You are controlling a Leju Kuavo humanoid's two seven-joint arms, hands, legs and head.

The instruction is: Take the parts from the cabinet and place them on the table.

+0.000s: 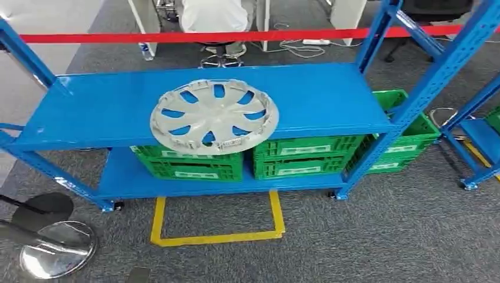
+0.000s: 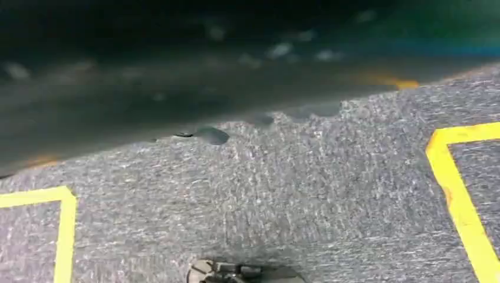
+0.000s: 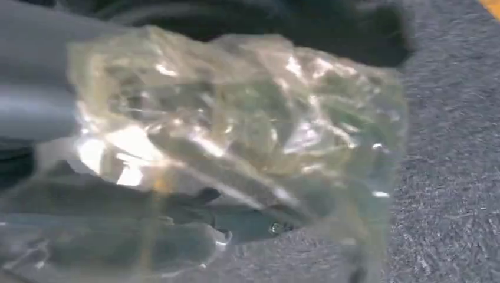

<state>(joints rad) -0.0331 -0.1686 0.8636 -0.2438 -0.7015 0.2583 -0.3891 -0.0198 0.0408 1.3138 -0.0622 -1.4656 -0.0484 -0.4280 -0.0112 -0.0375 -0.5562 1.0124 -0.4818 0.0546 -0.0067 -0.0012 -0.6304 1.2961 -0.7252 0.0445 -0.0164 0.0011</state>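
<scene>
I see right hand [image 3: 35,112] wrapped in crinkled clear plastic, hanging low over grey carpet [image 3: 448,177]; left hand's state unclear.

You see a blue shelf rack [image 1: 330,100] on grey carpet; a silver wheel cover [image 1: 214,115] lies on its top shelf, green crates [image 1: 306,155] below.

A wheel cover [image 1: 214,116] lies on the top shelf [image 1: 330,100] at frame centre. Two stacks of crates [image 1: 188,165] [image 1: 306,156] sit side by side on the lower shelf [image 1: 118,177] beneath; further crates [image 1: 407,141] stand at right, behind the rack's upright. A floor marking [image 1: 215,237] lies before the rack.
</scene>
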